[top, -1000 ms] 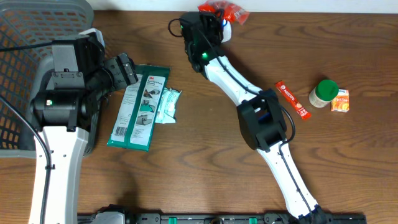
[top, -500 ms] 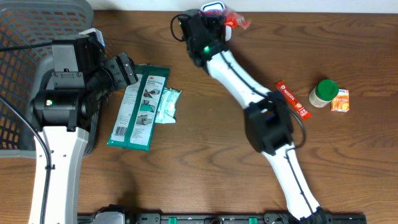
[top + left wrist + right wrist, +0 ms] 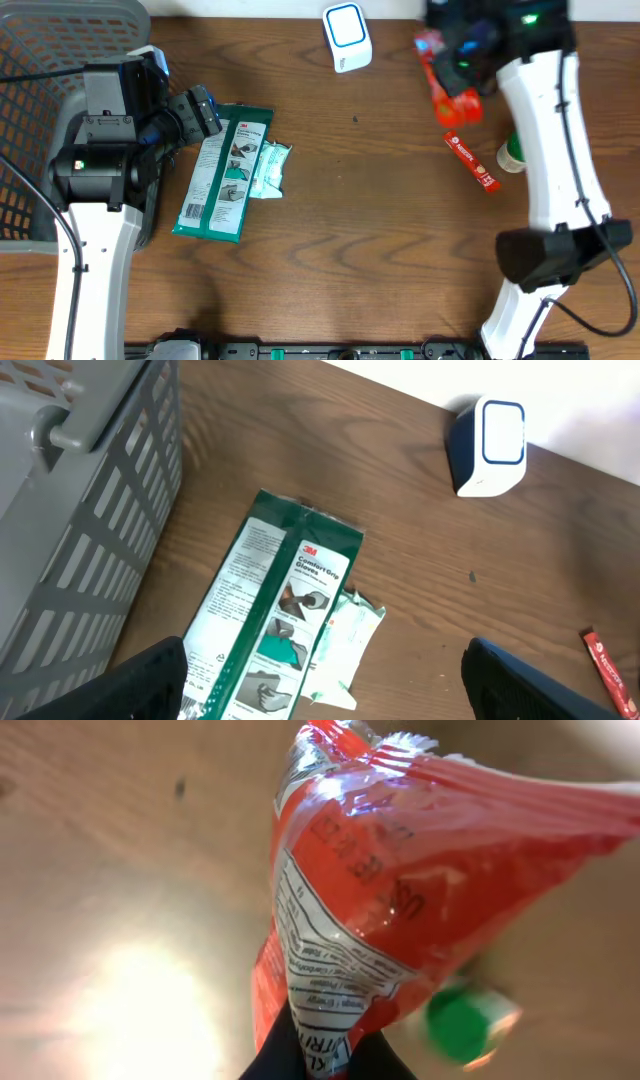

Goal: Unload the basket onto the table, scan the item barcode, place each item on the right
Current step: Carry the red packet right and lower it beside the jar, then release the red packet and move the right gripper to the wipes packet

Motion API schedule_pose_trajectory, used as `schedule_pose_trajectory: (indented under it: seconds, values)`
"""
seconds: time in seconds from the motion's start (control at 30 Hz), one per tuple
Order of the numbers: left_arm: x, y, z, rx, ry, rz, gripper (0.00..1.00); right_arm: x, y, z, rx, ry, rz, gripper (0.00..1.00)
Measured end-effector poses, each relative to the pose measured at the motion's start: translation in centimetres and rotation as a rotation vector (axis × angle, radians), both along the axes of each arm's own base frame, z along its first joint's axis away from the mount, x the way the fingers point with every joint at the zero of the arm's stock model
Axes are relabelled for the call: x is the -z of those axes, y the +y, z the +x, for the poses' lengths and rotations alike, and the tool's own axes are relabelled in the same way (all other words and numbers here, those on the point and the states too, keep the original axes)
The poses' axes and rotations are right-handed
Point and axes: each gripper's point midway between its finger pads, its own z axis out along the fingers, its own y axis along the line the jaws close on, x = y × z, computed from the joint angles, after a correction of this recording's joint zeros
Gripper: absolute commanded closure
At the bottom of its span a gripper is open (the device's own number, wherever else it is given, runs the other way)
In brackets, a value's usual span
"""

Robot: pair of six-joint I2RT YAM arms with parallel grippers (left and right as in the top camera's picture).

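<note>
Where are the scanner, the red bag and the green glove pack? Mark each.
scanner (image 3: 346, 36), overhead view, its blue-framed top face.
red bag (image 3: 400, 850), right wrist view, its printed side.
green glove pack (image 3: 224, 172), overhead view, middle of its face.

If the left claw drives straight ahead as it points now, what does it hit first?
Probably the green glove packet, lying just ahead of the left claw; depth is unclear.
</note>
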Motion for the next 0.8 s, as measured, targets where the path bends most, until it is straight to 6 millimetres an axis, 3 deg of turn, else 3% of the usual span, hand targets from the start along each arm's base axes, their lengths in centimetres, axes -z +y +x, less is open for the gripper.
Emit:
schedule_pose_trajectory:
  seconds: [0.1,0.27,0.47,0.5,0.53,0.57,0.6,0.7,0.77,0.8]
  values:
    - [0.0,0.0,0.0,0.0,0.0,0.0,0.12,3.7,-1.7,-0.2,0.107,0.129,0.099,0.99]
    - [0.0,0.0,0.0,0.0,0.0,0.0,0.12,10.5,-2.6,-1.0,0.191,0.281,0.17,0.99]
    - [0.0,0.0,0.0,0.0,0.0,0.0,0.12,15.8,-3.0,-1.6,0.225,0.328,0.187,0.96]
    - [0.0,0.0,0.0,0.0,0.0,0.0,0.12,16.5,-3.3,-1.7,0.232,0.327,0.178,0.88]
    - [0.0,0.0,0.0,0.0,0.0,0.0,0.12,17.1,-3.7,-1.7,0.245,0.327,0.168,0.7]
    - [0.0,0.0,0.0,0.0,0.0,0.0,0.12,17.7,-4.0,-1.9,0.248,0.329,0.155,0.6]
    - [0.0,0.0,0.0,0.0,0.0,0.0,0.12,18.2,-4.4,-1.9,0.258,0.328,0.149,0.57]
    - [0.0,0.0,0.0,0.0,0.0,0.0,0.12,19.1,-5.3,-1.9,0.279,0.32,0.121,0.34]
    - [0.0,0.0,0.0,0.0,0.0,0.0,0.12,19.2,-5.7,-1.7,0.29,0.307,0.107,0.06]
    - [0.0,0.0,0.0,0.0,0.0,0.0,0.12,19.1,-5.7,-1.6,0.288,0.302,0.101,0.01]
